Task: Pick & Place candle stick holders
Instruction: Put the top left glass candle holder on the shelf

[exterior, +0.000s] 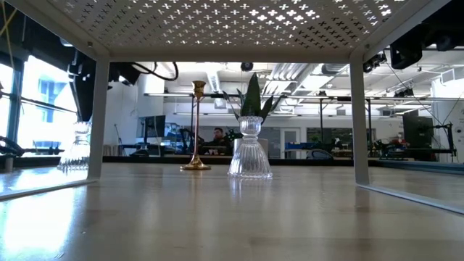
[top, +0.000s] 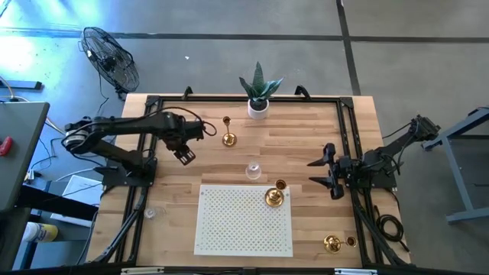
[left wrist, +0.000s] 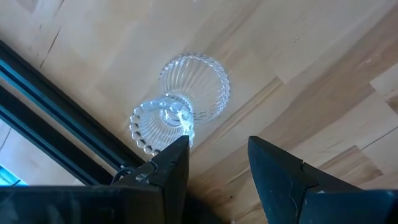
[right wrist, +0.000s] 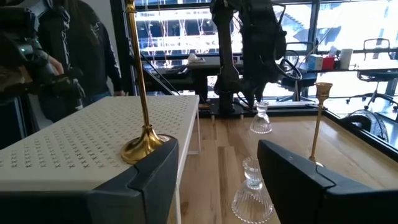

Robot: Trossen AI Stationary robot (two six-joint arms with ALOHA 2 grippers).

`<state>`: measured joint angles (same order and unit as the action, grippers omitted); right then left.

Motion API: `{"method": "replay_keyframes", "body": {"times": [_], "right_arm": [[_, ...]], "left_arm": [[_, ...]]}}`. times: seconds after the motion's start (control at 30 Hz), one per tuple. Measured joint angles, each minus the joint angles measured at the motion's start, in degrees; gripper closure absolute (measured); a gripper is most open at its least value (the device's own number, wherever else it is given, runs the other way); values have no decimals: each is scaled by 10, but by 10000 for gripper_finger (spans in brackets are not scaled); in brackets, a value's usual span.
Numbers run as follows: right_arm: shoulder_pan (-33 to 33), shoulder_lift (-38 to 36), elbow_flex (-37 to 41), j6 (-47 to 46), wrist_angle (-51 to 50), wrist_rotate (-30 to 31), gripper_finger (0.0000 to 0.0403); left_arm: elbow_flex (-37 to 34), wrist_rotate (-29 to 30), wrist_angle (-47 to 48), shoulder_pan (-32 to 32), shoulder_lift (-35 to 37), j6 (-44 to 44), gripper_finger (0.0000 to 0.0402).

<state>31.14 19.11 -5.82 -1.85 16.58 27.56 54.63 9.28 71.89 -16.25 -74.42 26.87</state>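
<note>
Pale butcher-block wooden table point(top: 306, 137) with a black rail frame, standing on a grey concrete floor; a black floor fan point(top: 111, 57) stands off the table's ten o'clock corner. A white perforated metal riser shelf point(top: 229, 225) occupies the table's six o'clock area. A white pot with a spiky green plant point(top: 259, 92) sits at twelve o'clock.

Candle stick holders: a tall shiny gold brass holder with round base and thin stem point(top: 228, 137) stands upright just left of centre, toward eleven o'clock; a second brass holder point(top: 273, 197) stands on the shelf's two o'clock corner; a third brass holder point(top: 331, 243) is at the table's five o'clock corner. A clear ribbed glass holder point(top: 253, 169) stands at table centre; another glass holder point(top: 150, 214) sits near the eight o'clock edge (faint from above).

Left gripper point(top: 184, 155) hovers at ten o'clock, fingers spread and grasping nothing; its wrist view shows a ribbed clear glass holder point(left wrist: 180, 109) on the wood just beyond the fingertips point(left wrist: 177, 152), beside the black rail. Right gripper point(top: 322, 172) waits at three o'clock, fingers parted and empty.

The low view shows an open workshop beyond, with a seated person point(exterior: 218, 138) at a desk.
</note>
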Motion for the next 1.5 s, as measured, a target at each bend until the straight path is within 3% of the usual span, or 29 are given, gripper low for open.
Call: {"method": "replay_keyframes", "body": {"times": [1.3, 1.5], "right_arm": [[0, 0, 0, -7, 0, -14, 191], [0, 0, 0, -7, 0, -23, 192]], "left_arm": [[0, 18, 0, -1, -5, -10, 243], [-14, 12, -3, -34, -4, -5, 243]]}}
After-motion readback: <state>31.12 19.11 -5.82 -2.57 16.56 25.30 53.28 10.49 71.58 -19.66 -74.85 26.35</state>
